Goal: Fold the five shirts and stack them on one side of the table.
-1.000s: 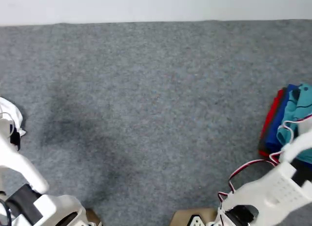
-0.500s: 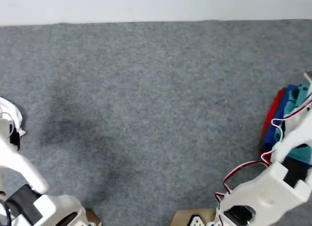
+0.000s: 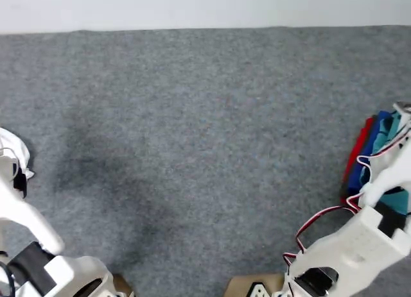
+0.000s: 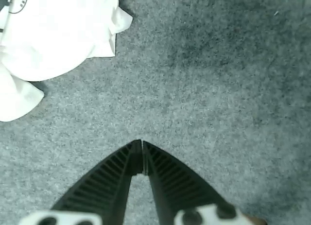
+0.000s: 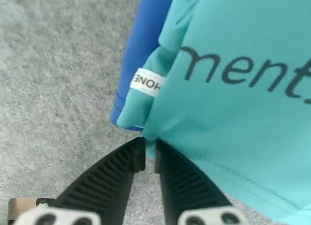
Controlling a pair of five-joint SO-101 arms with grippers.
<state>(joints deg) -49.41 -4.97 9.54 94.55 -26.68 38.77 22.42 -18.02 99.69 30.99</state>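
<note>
A stack of folded shirts lies at the table's right edge, showing a red shirt, a blue shirt and a teal shirt on top. My right arm stands over this stack. In the right wrist view my right gripper is shut on a fold at the edge of the teal shirt, with the blue shirt under it. My left gripper is shut on nothing, just above the grey carpet. A crumpled white shirt lies a short way beyond its tips.
Grey carpet covers the table up to a white wall at the back. The left arm stands at the front left corner. A bit of brown board shows at the front edge between the arms.
My right arm has moved farther over the stack and now hides more of the teal shirt. The left arm has not moved.
</note>
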